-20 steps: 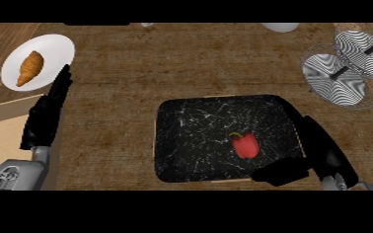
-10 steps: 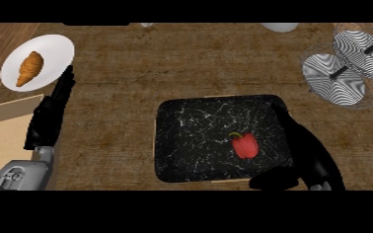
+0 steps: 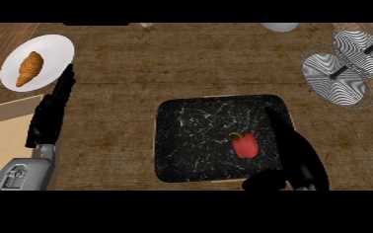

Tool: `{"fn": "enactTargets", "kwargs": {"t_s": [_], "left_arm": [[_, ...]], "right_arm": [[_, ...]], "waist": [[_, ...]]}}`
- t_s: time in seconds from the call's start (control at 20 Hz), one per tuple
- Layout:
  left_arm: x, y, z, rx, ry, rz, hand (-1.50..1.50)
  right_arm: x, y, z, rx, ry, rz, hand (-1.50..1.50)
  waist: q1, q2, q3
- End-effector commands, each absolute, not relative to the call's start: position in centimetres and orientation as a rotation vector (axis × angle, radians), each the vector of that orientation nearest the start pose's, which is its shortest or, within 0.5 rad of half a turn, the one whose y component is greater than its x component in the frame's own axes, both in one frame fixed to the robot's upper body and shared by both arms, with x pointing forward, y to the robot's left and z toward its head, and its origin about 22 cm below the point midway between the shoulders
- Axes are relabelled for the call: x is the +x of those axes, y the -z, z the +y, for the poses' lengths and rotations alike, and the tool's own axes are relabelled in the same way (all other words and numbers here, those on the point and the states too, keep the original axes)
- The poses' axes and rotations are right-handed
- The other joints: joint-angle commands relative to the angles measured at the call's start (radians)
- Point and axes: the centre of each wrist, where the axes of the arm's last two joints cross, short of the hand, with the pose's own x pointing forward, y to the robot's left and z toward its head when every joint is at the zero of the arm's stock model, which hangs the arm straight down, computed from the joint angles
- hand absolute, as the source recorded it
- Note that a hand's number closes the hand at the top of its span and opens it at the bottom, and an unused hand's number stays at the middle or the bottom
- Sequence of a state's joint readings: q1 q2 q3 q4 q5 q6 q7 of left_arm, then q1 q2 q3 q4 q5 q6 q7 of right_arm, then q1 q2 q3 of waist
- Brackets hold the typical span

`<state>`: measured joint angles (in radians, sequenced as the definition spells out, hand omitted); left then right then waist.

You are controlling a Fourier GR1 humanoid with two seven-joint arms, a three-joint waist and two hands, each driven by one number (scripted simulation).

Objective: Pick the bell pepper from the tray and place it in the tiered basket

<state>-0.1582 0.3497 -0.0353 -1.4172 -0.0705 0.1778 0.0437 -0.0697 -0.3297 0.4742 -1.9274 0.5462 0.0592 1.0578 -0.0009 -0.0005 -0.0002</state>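
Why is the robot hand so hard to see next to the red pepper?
In the head view, the right robot hand is black and lies over the black marbled tray, so the two blend; the red bell pepper stands out brightly. The left robot hand shows more clearly against the brown counter.

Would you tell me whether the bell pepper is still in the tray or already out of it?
In the tray: the bell pepper lies on the black tray's surface, beside the right hand, unheld.
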Motion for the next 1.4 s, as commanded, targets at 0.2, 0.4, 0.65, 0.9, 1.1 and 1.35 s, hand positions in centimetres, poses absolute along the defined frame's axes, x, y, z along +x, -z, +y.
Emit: {"fn": "enactTargets", "kwargs": {"t_s": [0.2, 0.4, 0.65, 0.9, 1.1, 1.35], "left_arm": [[26.7, -3.9, 30.9, 0.418, 0.228, -1.535, 0.0], [27.4, -3.2, 30.4, 0.427, 0.227, -1.533, 0.0], [26.7, -3.6, 29.9, 0.429, 0.227, -1.525, 0.0], [27.7, -4.3, 31.1, 0.432, 0.221, -1.531, 0.0], [28.2, -3.7, 29.4, 0.431, 0.232, -1.535, 0.0], [28.0, -3.5, 28.2, 0.423, 0.237, -1.54, 0.0]], "right_arm": [[23.6, -7.1, -17.0, -0.659, -0.68, -0.798, -1.5], [22.1, -6.2, -17.0, -0.649, -0.674, -0.811, -1.5], [24.1, -3.6, -17.3, -0.635, -0.684, -0.809, -1.5], [24.6, -4.2, -14.5, -0.599, -0.702, -0.808, -1.5], [25.6, -5.4, -18.0, -0.576, -0.705, -0.817, -1.5], [24.9, -1.2, -15.0, -0.503, -0.751, -0.761, 1.5]], "waist": [[0.009, 0.0, 0.0], [0.001, 0.0, 0.0], [0.003, 0.0, 0.0], [0.003, 0.001, 0.0], [0.001, 0.0, 0.0], [0.002, 0.0, 0.0]]}}
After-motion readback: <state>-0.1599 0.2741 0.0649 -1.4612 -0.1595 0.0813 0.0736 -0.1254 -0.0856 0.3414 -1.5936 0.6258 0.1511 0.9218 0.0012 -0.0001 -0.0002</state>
